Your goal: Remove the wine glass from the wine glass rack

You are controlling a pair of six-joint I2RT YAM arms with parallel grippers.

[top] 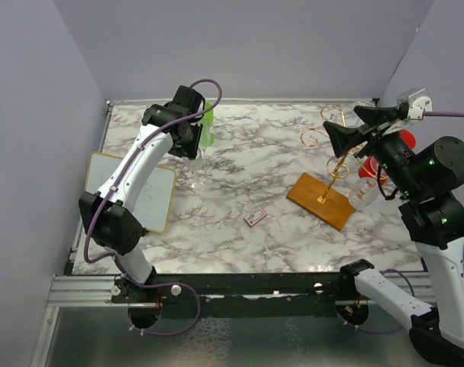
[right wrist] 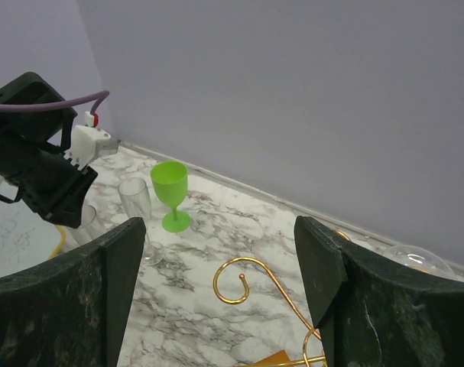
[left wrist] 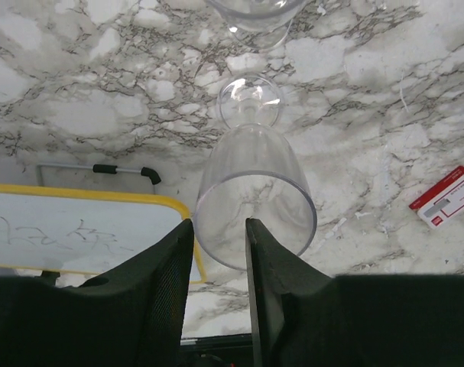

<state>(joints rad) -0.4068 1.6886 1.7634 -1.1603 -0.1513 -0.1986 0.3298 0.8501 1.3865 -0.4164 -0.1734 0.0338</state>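
Wine glass (left wrist: 251, 183) upright, rim up, beneath slightly parted, empty left hand (left wrist: 219, 225); right hand (right wrist: 220, 225) wide open.

Top view: high behind the arm bases (top: 293, 306), looking down on the whole table (top: 239, 252), wine glass rack (top: 321, 201) right of centre. Left wrist: close, facing down, well left of rack. Right wrist: beside rack, facing left, shares rack and green glass (top: 208, 122) with top view.

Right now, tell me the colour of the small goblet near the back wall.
The goblet is bright green, clearest in the right wrist view.
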